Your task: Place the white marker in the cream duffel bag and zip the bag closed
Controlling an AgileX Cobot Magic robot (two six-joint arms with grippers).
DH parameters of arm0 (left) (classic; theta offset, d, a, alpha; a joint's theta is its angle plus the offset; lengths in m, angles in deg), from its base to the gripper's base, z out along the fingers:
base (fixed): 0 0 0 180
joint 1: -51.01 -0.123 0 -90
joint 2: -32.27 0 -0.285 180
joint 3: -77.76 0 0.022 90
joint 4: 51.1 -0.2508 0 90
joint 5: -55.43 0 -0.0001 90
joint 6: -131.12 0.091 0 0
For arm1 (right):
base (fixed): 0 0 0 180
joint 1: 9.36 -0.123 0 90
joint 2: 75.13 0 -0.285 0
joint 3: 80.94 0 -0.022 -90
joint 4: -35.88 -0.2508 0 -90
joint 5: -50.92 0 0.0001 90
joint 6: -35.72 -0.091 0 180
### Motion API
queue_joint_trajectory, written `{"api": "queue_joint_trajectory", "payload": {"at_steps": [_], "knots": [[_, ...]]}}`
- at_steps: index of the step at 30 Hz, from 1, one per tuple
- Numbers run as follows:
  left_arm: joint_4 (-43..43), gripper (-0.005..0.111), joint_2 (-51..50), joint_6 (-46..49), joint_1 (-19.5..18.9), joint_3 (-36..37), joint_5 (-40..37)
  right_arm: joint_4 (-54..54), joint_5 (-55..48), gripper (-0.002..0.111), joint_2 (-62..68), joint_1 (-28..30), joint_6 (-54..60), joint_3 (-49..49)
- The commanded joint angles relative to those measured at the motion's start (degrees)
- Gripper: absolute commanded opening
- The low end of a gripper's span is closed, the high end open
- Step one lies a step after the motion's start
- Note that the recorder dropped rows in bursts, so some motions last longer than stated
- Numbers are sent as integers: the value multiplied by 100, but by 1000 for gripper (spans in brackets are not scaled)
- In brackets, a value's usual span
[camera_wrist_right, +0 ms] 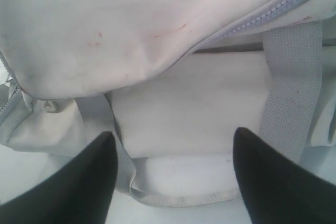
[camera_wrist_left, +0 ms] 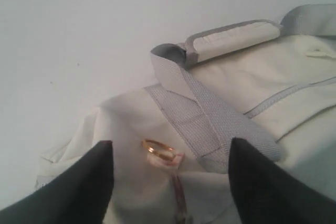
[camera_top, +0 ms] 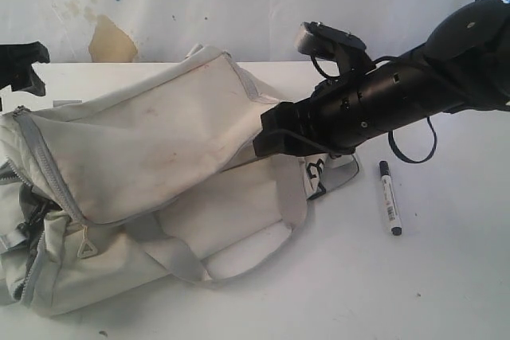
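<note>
**Marker on the table, both claws spread over the bag**

The white marker lies flat on the white table, black at both ends. It is near the right end of the cream duffel bag but not touching it. Only the exterior view shows it.

The right gripper reaches in at that end of the bag, its fingers spread with nothing between them. Its wrist view adds a grey zipper and a webbing strap.

The left gripper is also spread and holds nothing. Its own view alone shows a small gold ring and a grey strap on the fabric.
</note>
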Motion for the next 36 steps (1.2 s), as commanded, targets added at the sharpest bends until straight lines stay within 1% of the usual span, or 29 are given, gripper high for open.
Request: {"api": "queue_joint_trajectory", "payload": {"at_steps": [1,2,4,5,6,8,9,13,16,20,24,25,26,27,29,30,33,36], "knots": [[291,63,-165,210,-26,-50,-63,-91,-116,60,-13,-1,-26,-33],[385,58,-180,210,-26,-50,-127,-91,-127,60,-13,-1,-56,-33],[433,45,-192,259,-26,-50,-172,-91,-138,60,-13,-1,-74,-33],[433,36,-154,259,-26,-50,-172,-91,-119,60,-13,-1,-74,-33],[433,32,-154,259,-26,-50,-172,-91,-107,60,-13,-1,-74,-33],[433,13,-146,422,-26,-50,-249,-79,-35,60,-13,-1,-74,-33],[433,0,-146,588,-26,-50,-277,-79,-35,60,-13,-1,-74,-33],[433,0,20,691,-26,-50,-194,-78,43,60,-13,-1,-74,-33],[433,0,437,715,-26,-50,1,-78,319,60,-13,-1,-74,-33],[405,0,677,942,-26,-50,-97,-78,420,60,-13,-1,-57,-33],[450,0,779,1394,-14,-39,-356,-105,-219,60,81,-1,-48,-201],[450,0,802,1525,-14,-39,-504,-185,-611,60,230,-1,240,-440],[450,0,812,1597,-1,-39,-580,-310,-783,60,336,-1,514,-592],[450,0,855,1700,24,-39,-651,-517,-868,60,403,-1,914,-761],[523,0,924,1787,51,-39,-624,-1103,-954,60,524,-1,2103,-1110],[625,0,979,1787,54,-39,-585,-1433,-977,60,640,-1,2407,-1357],[775,0,989,1742,54,-39,-624,-1871,-1187,60,954,-1,2529,-1826],[953,0,989,1750,54,-39,-795,-2411,-1501,60,1452,-80,2965,-2319]]}}
